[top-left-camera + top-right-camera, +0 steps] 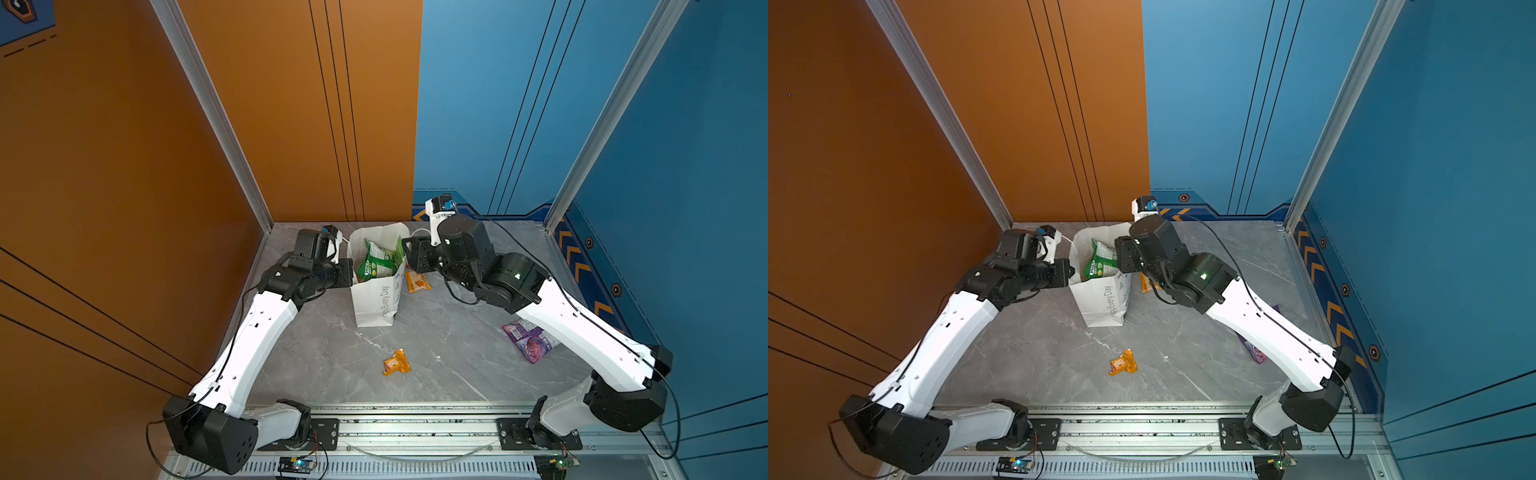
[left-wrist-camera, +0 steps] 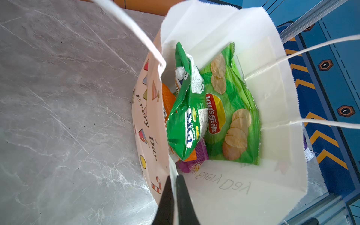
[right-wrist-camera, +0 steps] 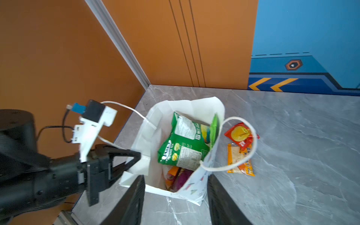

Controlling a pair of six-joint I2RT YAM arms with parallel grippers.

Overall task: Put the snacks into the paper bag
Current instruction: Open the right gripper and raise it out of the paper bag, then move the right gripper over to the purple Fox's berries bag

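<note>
left claw (image 2: 174, 178) clamped on "Every Day" bag (image 2: 243, 185) | right claw (image 3: 176, 177) apart | I read Lay's packet (image 2: 233, 116), Fox's packet (image 2: 187, 120) inside | four loose packets (image 1: 397, 363), bag's 3–6 o'clock

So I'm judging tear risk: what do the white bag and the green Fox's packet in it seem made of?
Paper bag: matte white paper, apparently; zigzag-cut rim, crisp folds, lettering showing through the wall.
Green Fox's packet: probably thin glossy plastic film; crumpled with bright glints.

Grey table (image 1: 440, 345): paper bag (image 1: 376, 305) upper centre, red packet (image 3: 240, 136) and flat orange packet (image 3: 238, 162) beside it, crumpled orange packet (image 1: 397, 364) mid-frame, seemingly a purple packet (image 1: 531, 340) right.
</note>
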